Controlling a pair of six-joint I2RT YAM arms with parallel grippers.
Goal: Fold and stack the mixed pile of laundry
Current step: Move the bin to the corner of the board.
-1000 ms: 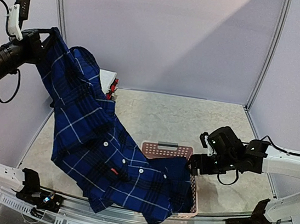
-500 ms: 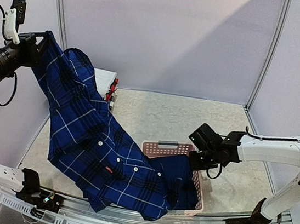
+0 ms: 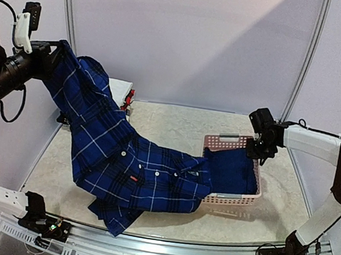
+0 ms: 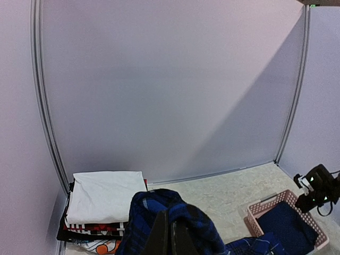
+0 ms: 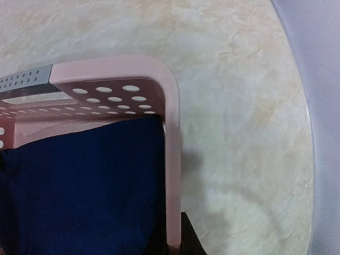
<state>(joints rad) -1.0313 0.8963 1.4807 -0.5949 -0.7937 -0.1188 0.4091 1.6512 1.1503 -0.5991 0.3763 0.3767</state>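
The dark-blue plaid shirt (image 3: 127, 166) hangs from my left gripper (image 3: 56, 49), which is shut on one end of it high at the far left. The shirt slopes down to the table, and its lower end reaches the pink basket (image 3: 234, 201). In the left wrist view, the closed fingers (image 4: 164, 236) pinch bunched plaid cloth (image 4: 202, 223). The navy T-shirt (image 3: 234, 170) lies inside the basket, its print hidden. My right gripper (image 3: 259, 150) is shut on the basket's far right rim. In the right wrist view its fingers straddle the pink rim (image 5: 171, 133), with navy cloth (image 5: 79, 186) just inside.
A stack of folded garments with a white one on top (image 4: 103, 199) sits at the back left by the wall, partly behind the raised shirt (image 3: 120, 88). Pale booth walls and metal posts (image 3: 304, 63) close in the marbled tabletop (image 3: 176, 128).
My right gripper closed on the basket's rim and dragged the basket right and back. The plaid shirt's lower end slid out of the basket and stretched across the table. The left arm barely moved.
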